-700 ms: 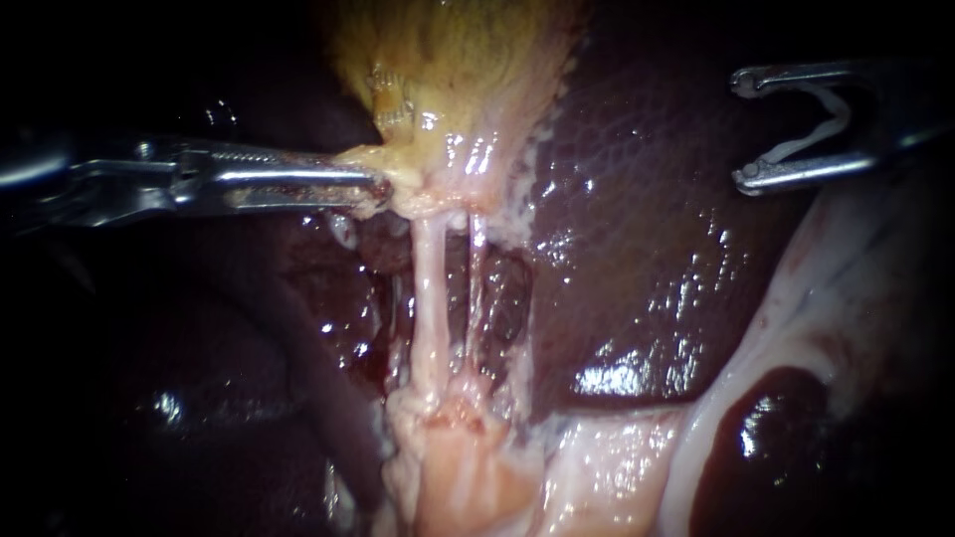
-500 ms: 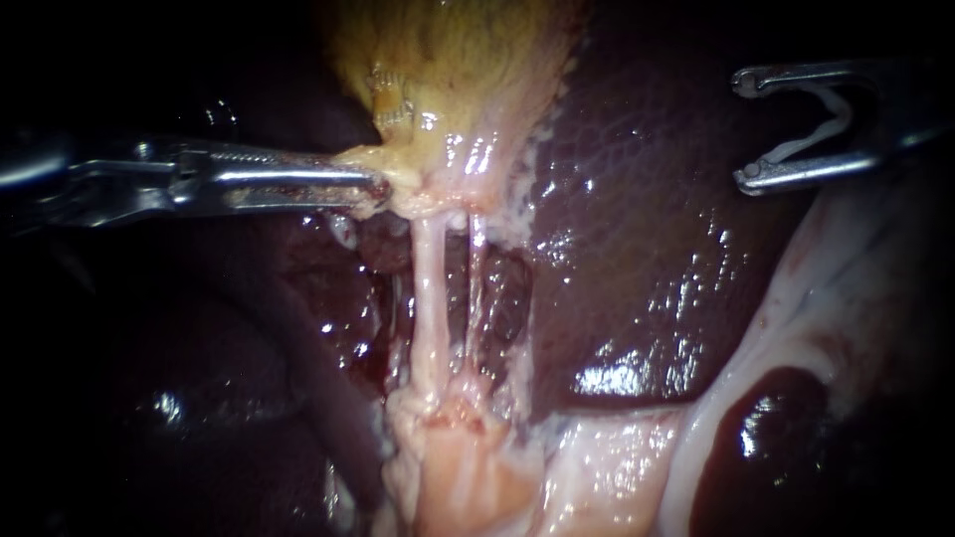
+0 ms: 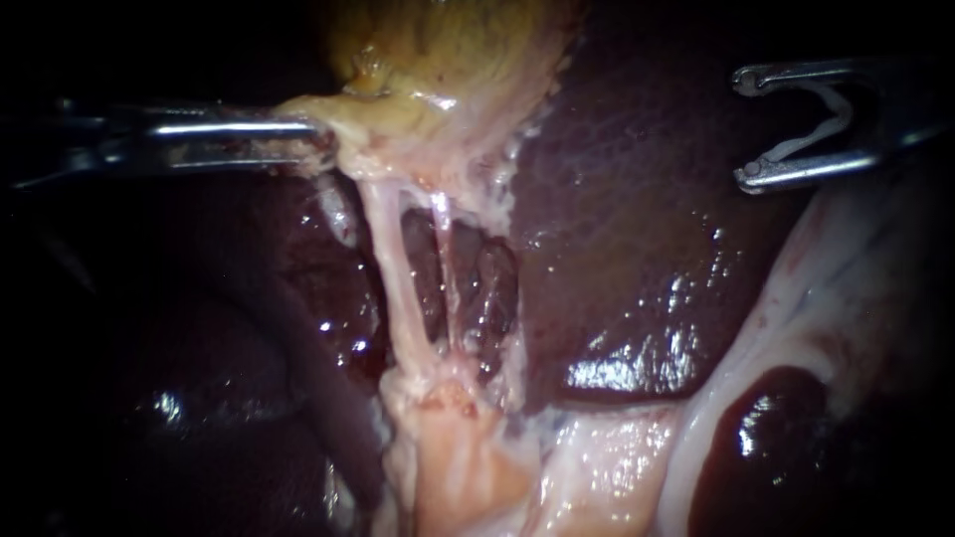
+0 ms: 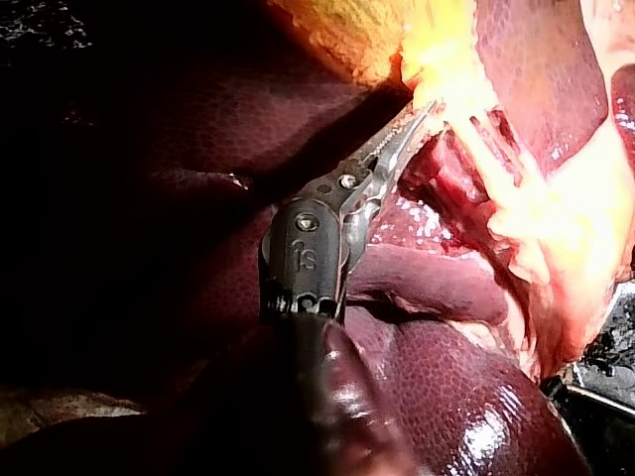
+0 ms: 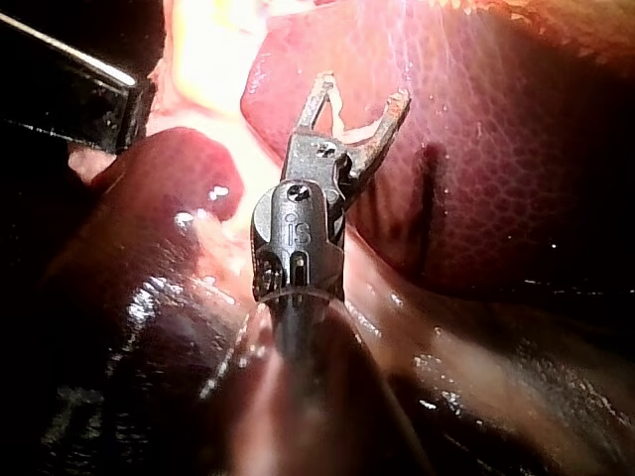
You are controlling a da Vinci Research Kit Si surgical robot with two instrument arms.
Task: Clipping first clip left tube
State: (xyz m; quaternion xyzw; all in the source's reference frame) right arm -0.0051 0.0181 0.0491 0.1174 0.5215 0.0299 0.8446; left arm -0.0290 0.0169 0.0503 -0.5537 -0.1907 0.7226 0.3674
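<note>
Steel left instrument (image 3: pixel 320 139), clamped on the yellow gallbladder (image 3: pixel 448 50), tensions the pale stringy left tube (image 3: pixel 396 278); the right instrument (image 3: pixel 742 129) grips a white clip (image 3: pixel 822 124) between wide jaws.

You are looking at the liver (image 3: pixel 637 249), which is lying dark red and glistening wet across the middle. The yellowish gallbladder (image 3: pixel 448 50) is resting against its upper edge. Pale pink fatty tissue (image 3: pixel 468 467) is spreading along its lower edge, bordering a dark glossy patch (image 3: pixel 766 438).
</note>
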